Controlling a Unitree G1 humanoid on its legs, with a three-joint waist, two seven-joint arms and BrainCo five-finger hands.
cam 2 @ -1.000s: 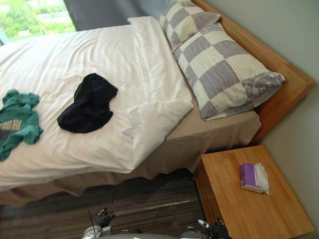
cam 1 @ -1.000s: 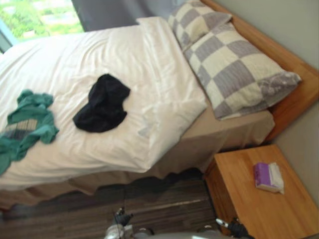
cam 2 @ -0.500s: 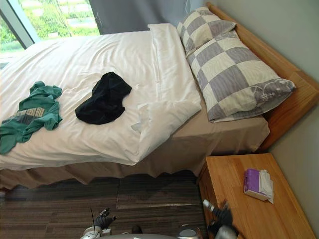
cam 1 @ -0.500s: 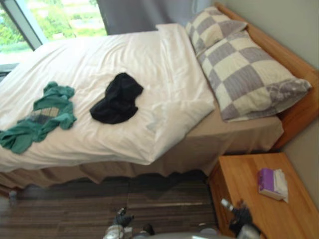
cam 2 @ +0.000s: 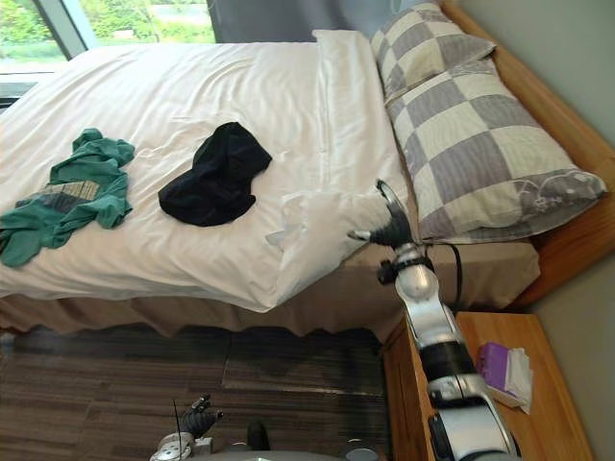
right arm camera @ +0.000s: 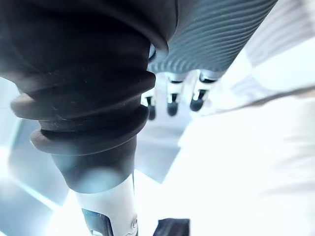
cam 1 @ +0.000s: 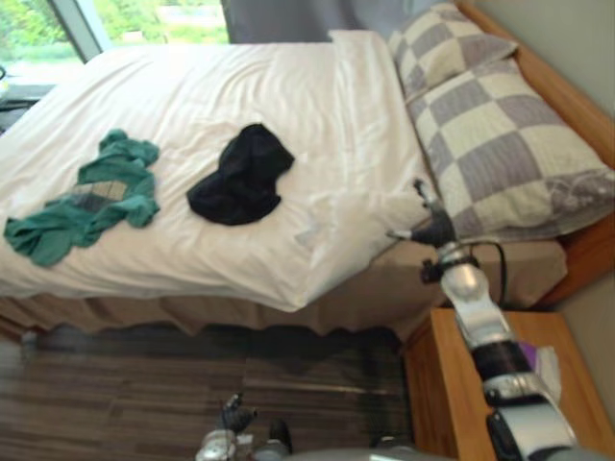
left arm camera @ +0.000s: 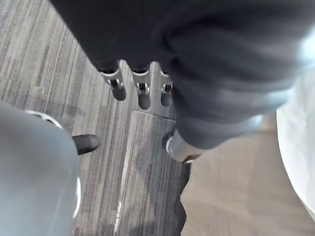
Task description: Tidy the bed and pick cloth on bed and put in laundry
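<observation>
A black cloth [cam 1: 240,175] lies crumpled in the middle of the white duvet [cam 1: 192,86]. A green cloth [cam 1: 86,197] lies spread nearer the foot of the bed. My right hand [cam 2: 389,229] is raised at the bed's near side, right beside the duvet's folded-back corner [cam 2: 317,226]. Its fingers [right arm camera: 170,101] are straight and hold nothing, with white bedding just past them. My left hand [cam 1: 231,418] hangs low over the floor, its fingers [left arm camera: 140,91] relaxed and empty. Both cloths lie well to the left of the right hand.
Two checked pillows [cam 1: 500,154] lie against the wooden headboard [cam 2: 567,125]. A wooden nightstand [cam 2: 480,423] stands below the pillows, with a purple tissue pack [cam 2: 504,370] on it. Dark wood floor [cam 2: 144,375] runs along the bed's near side. A window [cam 1: 144,14] is beyond the bed.
My right arm has risen from beside the nightstand to the duvet's folded corner. The camera has shifted, so the whole bed sits differently in the picture. The cloths have not moved.
</observation>
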